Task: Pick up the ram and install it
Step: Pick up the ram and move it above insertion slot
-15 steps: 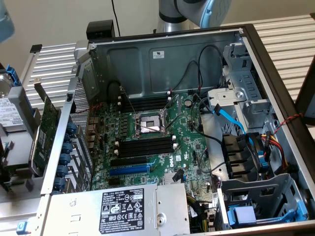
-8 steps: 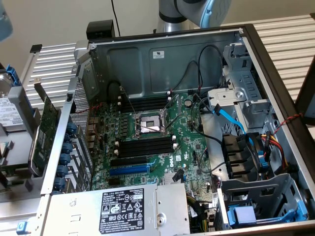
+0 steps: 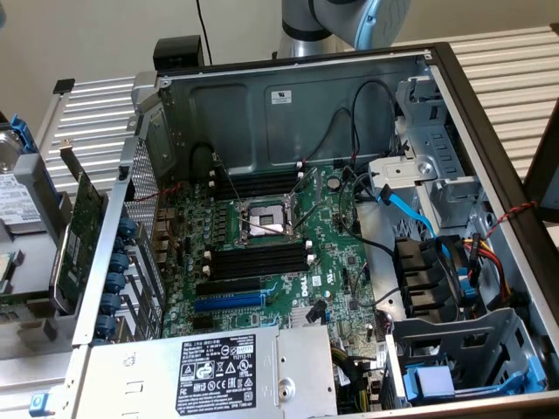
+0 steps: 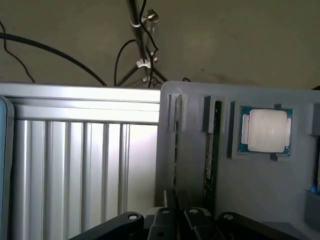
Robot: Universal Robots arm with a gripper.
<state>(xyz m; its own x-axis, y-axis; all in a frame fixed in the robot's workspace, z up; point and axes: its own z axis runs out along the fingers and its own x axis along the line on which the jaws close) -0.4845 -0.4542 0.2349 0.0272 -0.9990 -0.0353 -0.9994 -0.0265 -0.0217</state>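
While the case [image 3: 454, 96] lies open on its side in the exterior view, the stuff at that view's left is a hard drive [image 3: 17, 196] and a wide green expansion card [image 3: 83, 223] standing outside the chassis. Further right, inside it, are the black memory slots [image 3: 258, 259] with white end clips, on both sides of the CPU socket [image 3: 262, 223]. Black cables [image 3: 336, 131] loop down just past them, then come a blue SATA cable [image 3: 410, 209] and a fan [image 3: 437, 275]. The power supply [image 3: 218, 371] sits along the near edge, and the arm [image 3: 349, 17] pokes in behind the case's back wall. On the wrist cam there's a slatted aluminium table [image 4: 75, 165], then a grey tray [image 4: 260, 190] resting on it. The ram [image 4: 175, 160] is in that tray, standing on edge in a narrow slot, so it's seen edge-on as a thin dark line. Its long axis runs straight away from the gripper [image 4: 178, 207] toward the tray's far edge, parallel to the table slats. The gripper is lined up right on the near end of it, but I honestly can't tell if it's clamped or loose. A second stick [image 4: 214, 150] stands in the neighbouring slot, parallel and close beside, so it crowds that side. Past that, a CPU [image 4: 265, 130] lies flat in its own pocket.
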